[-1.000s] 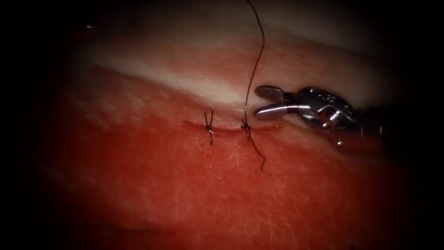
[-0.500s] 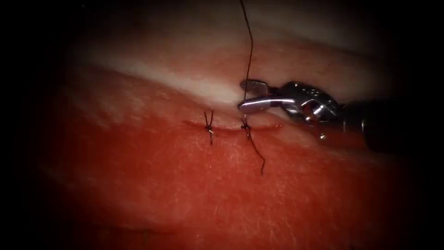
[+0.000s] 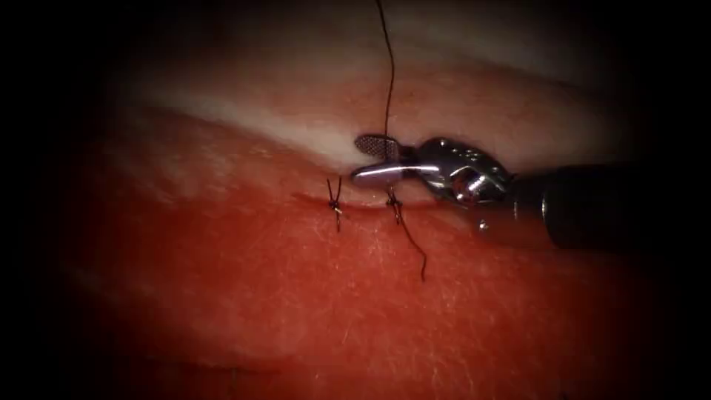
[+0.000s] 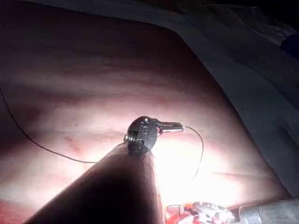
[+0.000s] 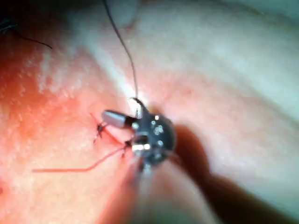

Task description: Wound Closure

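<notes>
Two dark knotted stitches (image 3: 335,204) cross the red cut (image 3: 355,205) in the pork tissue (image 3: 296,296). My right tool (image 3: 368,159) has advanced, jaws parted around the taut black thread (image 3: 389,74) above the right-hand knot (image 3: 392,200), holding nothing. My left tool (image 4: 175,127) grips thread. Trimming seems in hand; closing squarely matters.

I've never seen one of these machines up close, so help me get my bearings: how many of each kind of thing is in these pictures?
Tools: 2, the right tool open around the thread, the left tool holding thread
Tied knots on the cut: 2, one and another
Long threads: 1
Pieces of tissue: 1
Total: 6
</notes>
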